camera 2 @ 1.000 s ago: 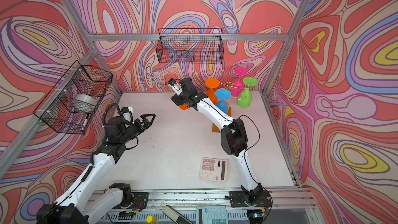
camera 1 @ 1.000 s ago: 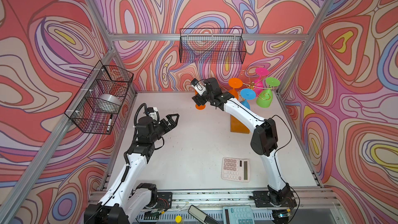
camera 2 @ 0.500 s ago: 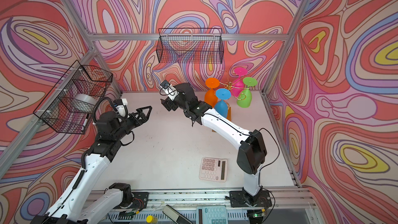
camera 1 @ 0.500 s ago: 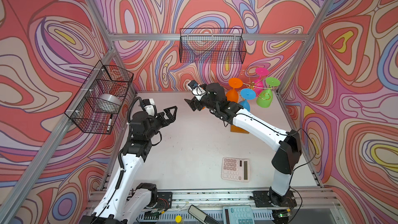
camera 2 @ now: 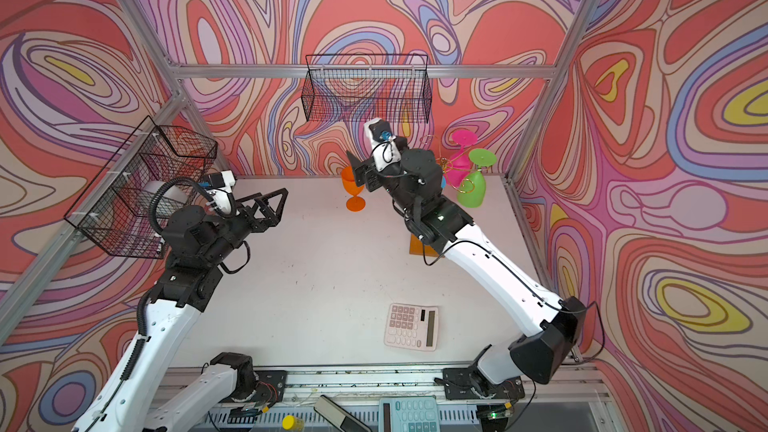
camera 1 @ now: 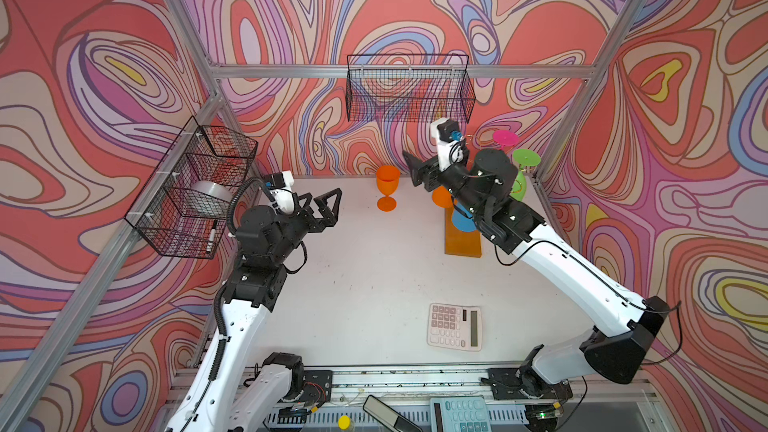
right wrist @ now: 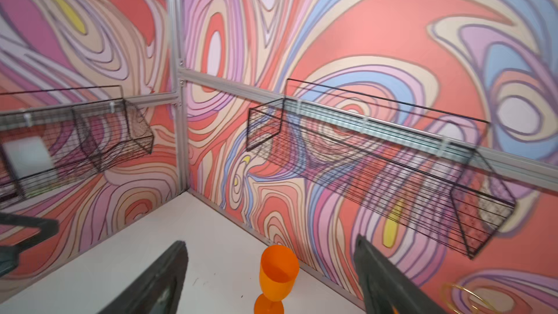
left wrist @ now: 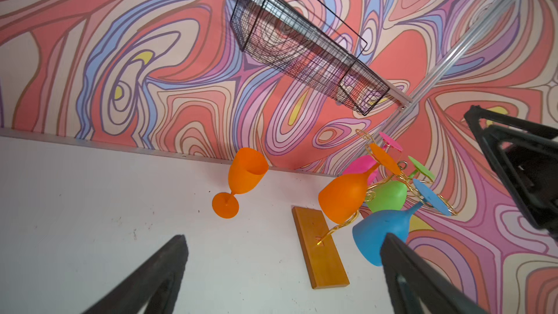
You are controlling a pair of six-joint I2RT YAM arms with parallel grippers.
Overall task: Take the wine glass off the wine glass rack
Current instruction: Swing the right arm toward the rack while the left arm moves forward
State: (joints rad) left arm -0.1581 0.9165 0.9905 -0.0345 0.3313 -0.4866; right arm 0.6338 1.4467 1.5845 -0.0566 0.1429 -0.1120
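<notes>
Right wrist view puts the orange wine glass upright on the table, apart from the wine glass rack. Anything holding it?

— Nothing: right gripper spread wide and empty, well clear of the glass (left gripper likewise wide, empty). I'd keep it away, fingers off the rim; that light-looking glass would likely tip.

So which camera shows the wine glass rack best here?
The left wrist view: the wine glass rack shows nearly whole, base, wavy stem and curled arms with four glasses hanging. In both top views the right arm hides much of it. The right wrist view catches only a gold curl.
</notes>
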